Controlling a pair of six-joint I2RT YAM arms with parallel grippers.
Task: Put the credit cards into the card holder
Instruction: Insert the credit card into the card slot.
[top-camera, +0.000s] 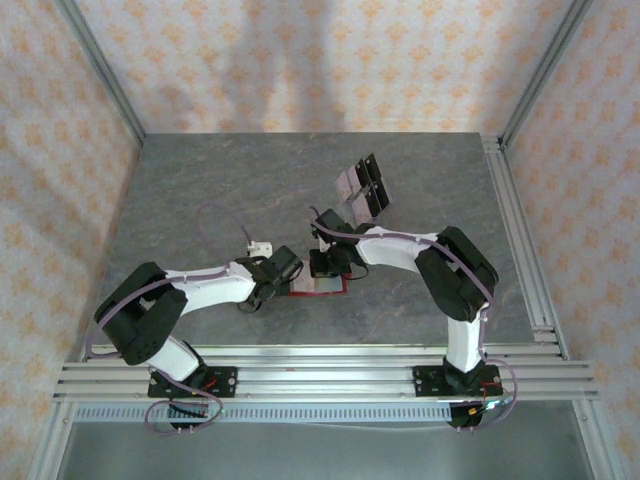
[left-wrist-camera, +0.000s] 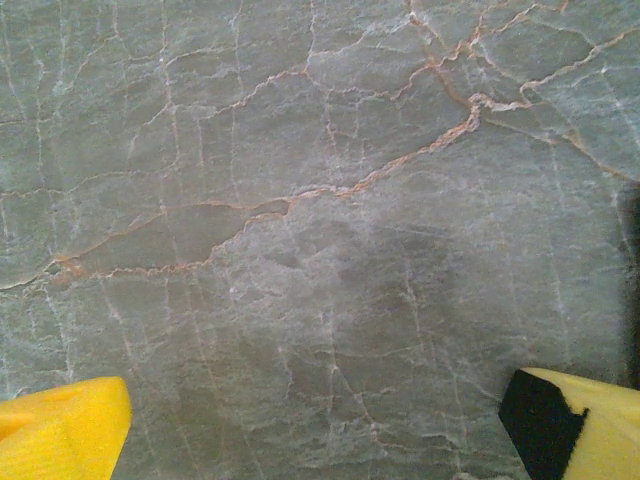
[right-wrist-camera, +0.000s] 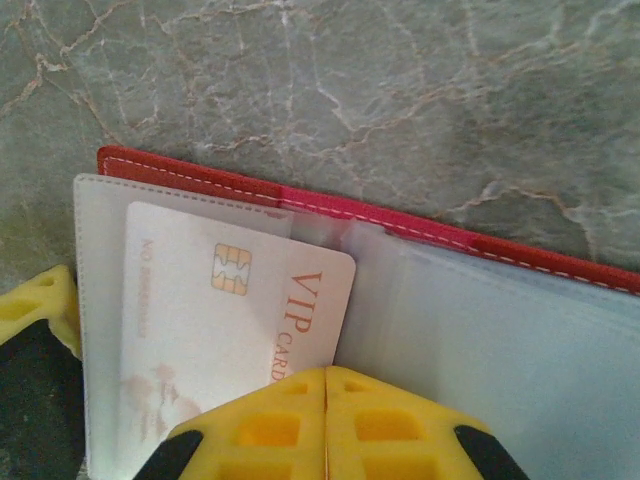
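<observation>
Right fingers (right-wrist-camera: 265, 425) nearest, pressed together with no gap, at the near edge of a credit card (right-wrist-camera: 200, 320) and hiding its near corner. The card lies over the clear pocket (right-wrist-camera: 100, 300) of the open red card holder (right-wrist-camera: 190, 168); whether it sits inside is hard to tell. Arms (top-camera: 400, 245) cover most of the holder from above. Other credit cards (top-camera: 360, 185) lie beyond the holder, well apart. Left fingers (left-wrist-camera: 60, 430) spread wide over bare tabletop (left-wrist-camera: 320, 200), just left of the holder.

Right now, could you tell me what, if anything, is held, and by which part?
Apparently nothing: left gripper open over table; right gripper shut, tips on the credit card's near edge.
</observation>
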